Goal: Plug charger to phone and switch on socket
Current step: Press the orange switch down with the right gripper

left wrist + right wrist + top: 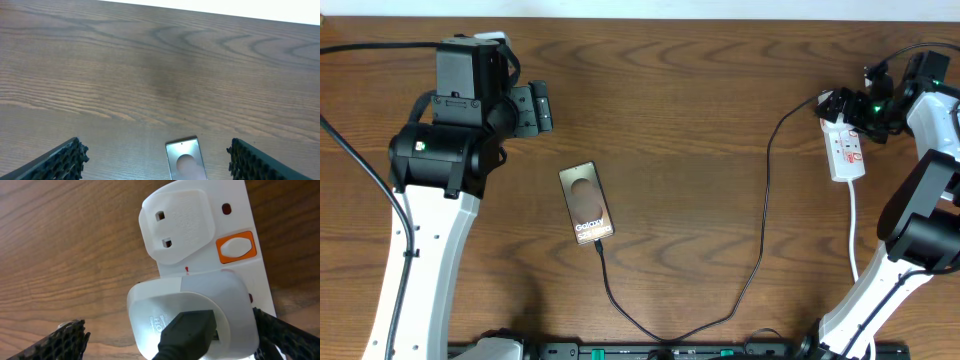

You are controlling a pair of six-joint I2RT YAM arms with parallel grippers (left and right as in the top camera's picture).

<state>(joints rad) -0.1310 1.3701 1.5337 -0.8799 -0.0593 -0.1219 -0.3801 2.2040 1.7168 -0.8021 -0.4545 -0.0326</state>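
Lengthwise, the phone [586, 202] runs near-to-far, slightly slanted.

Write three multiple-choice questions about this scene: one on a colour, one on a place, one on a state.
1. What colour is the surround of the switch on the socket in the right wrist view? A green; B blue; C orange.
2. Where does the phone lie? A on the socket; B on the table between the arms; C on a plate.
3. How is the left pincer? A open, empty; B shut on the phone; C shut on the socket.
Answers: C, the oval button's surround is orange; B, the overhead view shows it flat on bare wood; A, its jaws stand wide apart, gripping nothing.
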